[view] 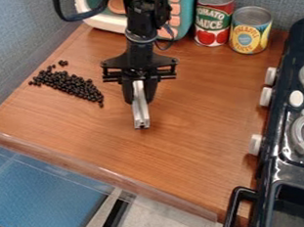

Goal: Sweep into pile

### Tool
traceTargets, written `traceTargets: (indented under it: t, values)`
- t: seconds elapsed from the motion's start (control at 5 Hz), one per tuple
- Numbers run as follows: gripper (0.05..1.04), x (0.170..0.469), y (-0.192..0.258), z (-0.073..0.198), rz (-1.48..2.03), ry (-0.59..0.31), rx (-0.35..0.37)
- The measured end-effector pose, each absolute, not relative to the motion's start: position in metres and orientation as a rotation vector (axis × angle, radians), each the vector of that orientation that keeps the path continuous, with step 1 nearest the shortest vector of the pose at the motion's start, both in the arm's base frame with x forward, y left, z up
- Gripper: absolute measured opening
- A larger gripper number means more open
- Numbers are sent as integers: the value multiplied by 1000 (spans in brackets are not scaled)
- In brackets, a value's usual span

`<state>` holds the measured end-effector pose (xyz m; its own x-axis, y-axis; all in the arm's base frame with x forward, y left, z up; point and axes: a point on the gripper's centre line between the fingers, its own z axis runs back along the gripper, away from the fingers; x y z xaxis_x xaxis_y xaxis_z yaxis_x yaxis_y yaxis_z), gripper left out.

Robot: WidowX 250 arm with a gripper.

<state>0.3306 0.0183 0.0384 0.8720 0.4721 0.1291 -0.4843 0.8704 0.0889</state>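
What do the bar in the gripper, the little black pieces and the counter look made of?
The bar looks like bare metal, perhaps aluminum: silvery grey with crisp, straight edges. The black pieces are small, rounded and slightly shiny; dried beans or plastic beads, I can't tell which. The counter shows brown grain under a smooth sheen: wood or wood-look laminate.

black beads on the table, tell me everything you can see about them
The small black beads look round, hard and slightly shiny. Most lie bunched in a slanting band on the brown wood-look table, in the picture's left half, with a few loose around its edges. Neither the gripper nor the metal bar it holds touches them.
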Motion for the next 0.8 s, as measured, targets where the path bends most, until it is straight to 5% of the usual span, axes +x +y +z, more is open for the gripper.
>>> traceTargets:
  t: [0.4, 0.6, 0.8]
  values:
    - [345, 327, 8, 34, 307, -73, 60]
    - [404, 326, 9, 30, 261, -96, 120]
    - [717, 325, 3, 14, 267, -77, 193]
